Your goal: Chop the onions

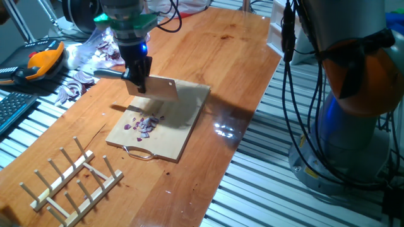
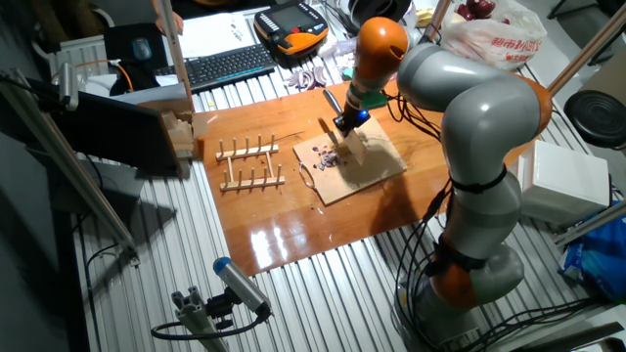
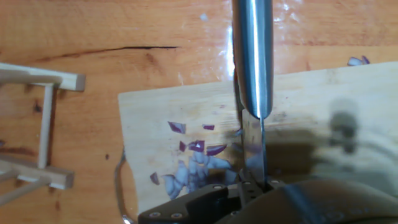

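Note:
The onions are a cluster of tiny purple-and-white diced bits (image 1: 145,123) on the front left part of a wooden cutting board (image 1: 189,120). They also show in the other fixed view (image 2: 326,156) and in the hand view (image 3: 196,163). My gripper (image 1: 139,84) is shut on a knife with a broad steel blade (image 1: 161,89) and a silver handle (image 1: 108,74). It holds the blade above the board, just behind the bits. In the hand view the blade (image 3: 252,56) runs upward from the gripper (image 3: 252,185), to the right of most bits.
A wooden peg rack (image 1: 72,180) lies at the front left of the table. Loose pale-purple onion rings (image 1: 74,88) and a clear plastic bag with scraps (image 1: 101,49) lie at the back left. An orange pendant (image 1: 39,63) sits beyond them. The table edge runs along the right.

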